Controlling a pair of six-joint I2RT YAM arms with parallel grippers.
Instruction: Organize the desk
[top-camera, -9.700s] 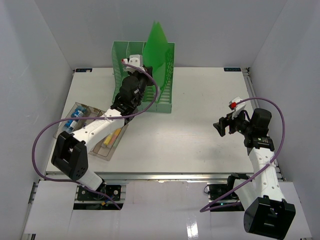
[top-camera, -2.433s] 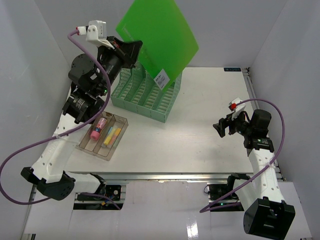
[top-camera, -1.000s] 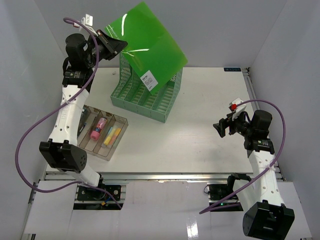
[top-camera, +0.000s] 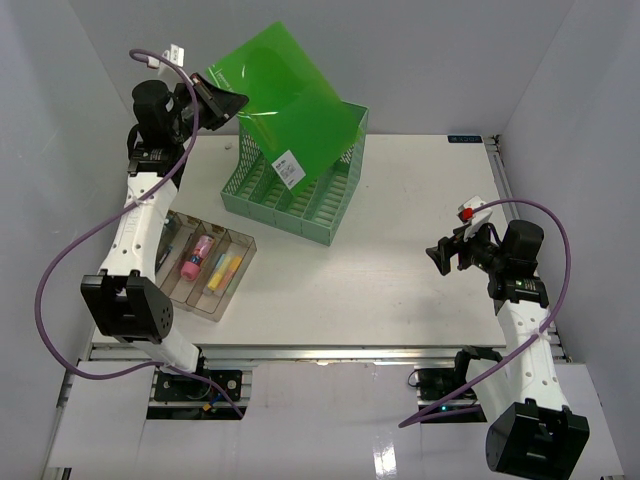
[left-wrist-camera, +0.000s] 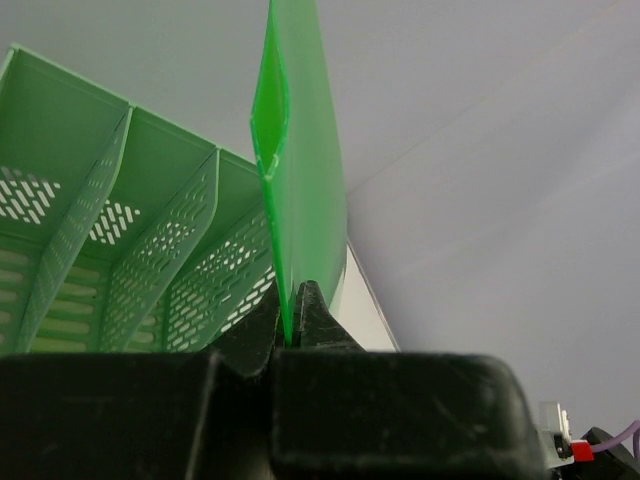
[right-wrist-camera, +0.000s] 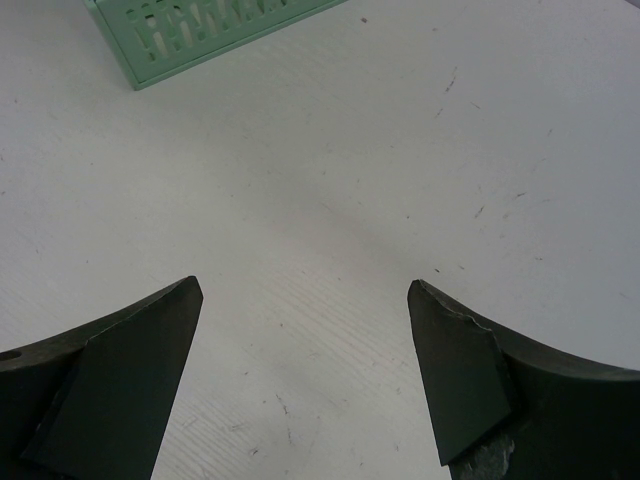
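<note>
My left gripper (top-camera: 228, 103) is raised at the back left and shut on the edge of a bright green folder (top-camera: 285, 105), which hangs tilted over the mint-green file rack (top-camera: 300, 190), its lower edge in the air above the rack. In the left wrist view the folder (left-wrist-camera: 295, 150) stands edge-on between my jaws (left-wrist-camera: 292, 322), with the rack's slots (left-wrist-camera: 120, 230) to its left. My right gripper (top-camera: 438, 256) is open and empty above the white desk (top-camera: 380, 270) at the right; its wrist view shows bare desk (right-wrist-camera: 330, 180) between the fingers (right-wrist-camera: 305, 330).
A clear plastic tray (top-camera: 206, 273) with a pink item, a yellow item and small blue things sits at the front left. The rack's corner shows in the right wrist view (right-wrist-camera: 200, 30). Grey walls enclose the desk on three sides.
My left arm lifted the green folder up out of the rack area, swung it high, and has now lowered it leftward with its lower edge still above the rack. The right arm has not moved.
</note>
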